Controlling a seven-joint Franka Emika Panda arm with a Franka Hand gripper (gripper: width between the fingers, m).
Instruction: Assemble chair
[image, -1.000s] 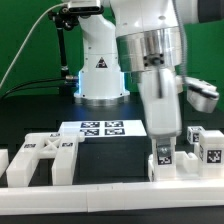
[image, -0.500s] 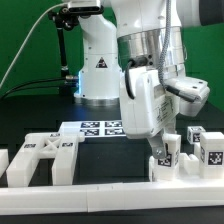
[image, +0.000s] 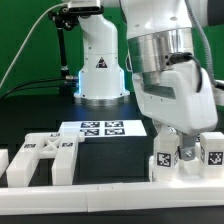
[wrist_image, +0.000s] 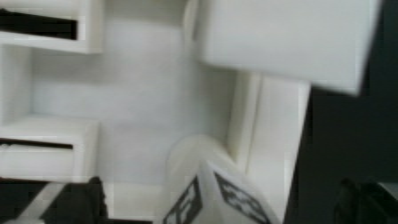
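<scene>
Lying at the lower left of the exterior view, the slotted chair panel looked light, stiff and smooth, matte plastic best pinched across a thin edge or a slot wall. At the centre sat the marker board. At the lower right stood small tagged blocks, likely easy to tip and best taken on flat opposite faces. The gripper hung close over them; its jaws were parted wide, not clamped on anything
</scene>
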